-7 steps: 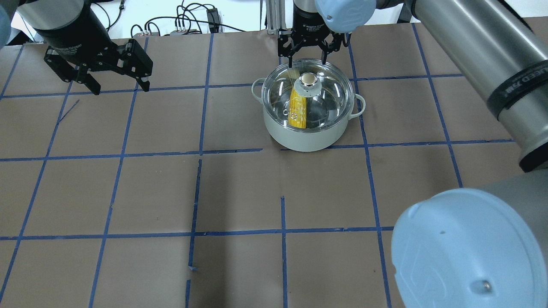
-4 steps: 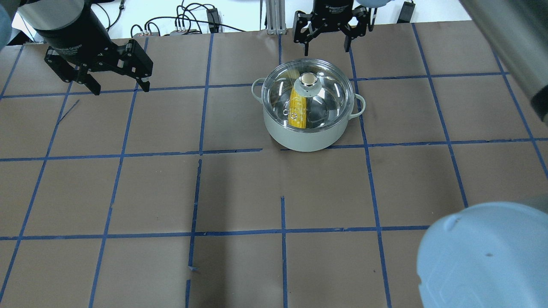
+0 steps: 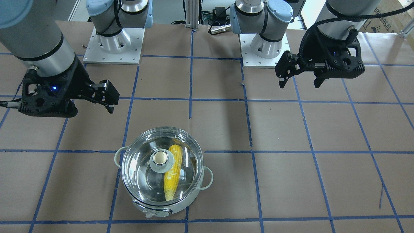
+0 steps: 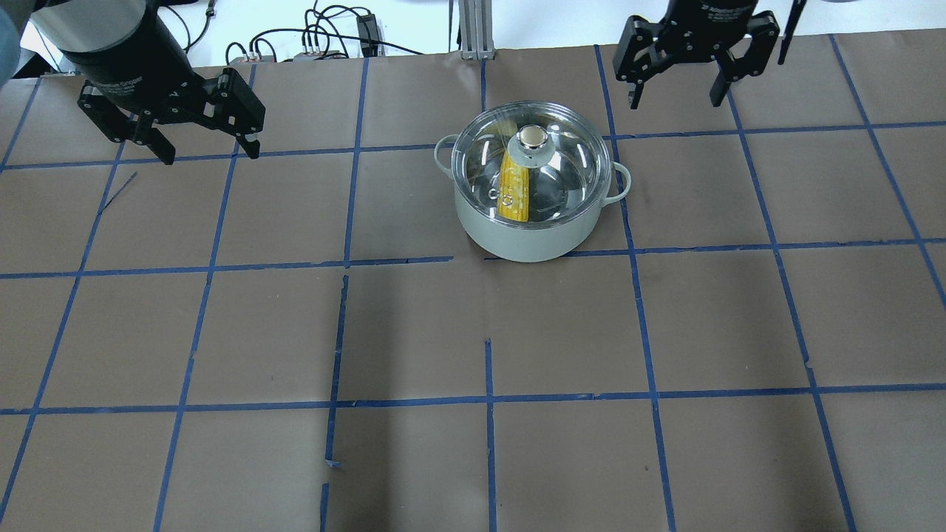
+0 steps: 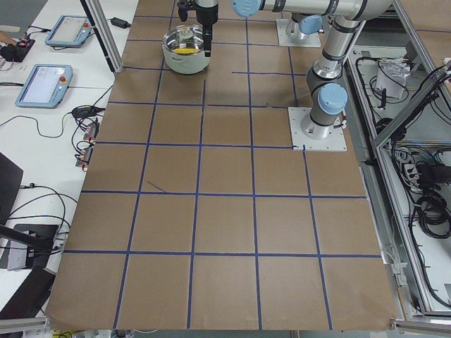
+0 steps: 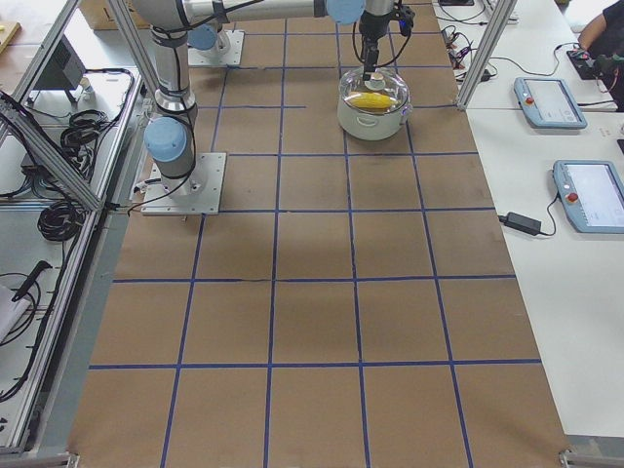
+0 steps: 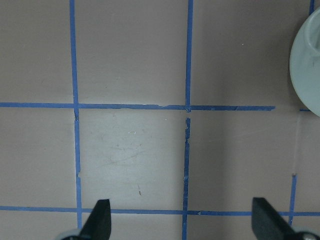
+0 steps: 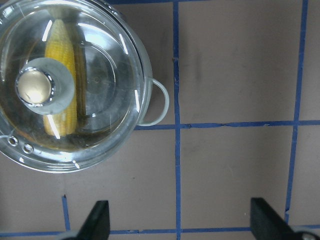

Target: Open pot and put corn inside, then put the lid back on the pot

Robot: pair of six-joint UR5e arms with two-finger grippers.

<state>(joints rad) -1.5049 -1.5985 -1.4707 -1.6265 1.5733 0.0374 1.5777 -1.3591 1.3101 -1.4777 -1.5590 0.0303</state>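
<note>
A table (image 4: 414, 332) covered in brown paper and gridded with blue tape lines (image 4: 414, 403) is shown. The pot (image 4: 528, 238) is stood in the far half, well apart from the side edges. The lid (image 4: 573, 174) is seated on its rim, and the corn (image 4: 515, 191) is laid inside. The left gripper (image 4: 211, 155) and the right gripper (image 4: 675, 102) are held wide apart and empty, off to either side of the pot near the far edge.

The pot (image 4: 528, 238) stands well apart from the left claw (image 4: 211, 155) and right claw (image 4: 676, 102).

yellow corn (image 4: 514, 188) lies inside pot (image 4: 533, 235), glass lid (image 4: 565, 159) on.
</note>
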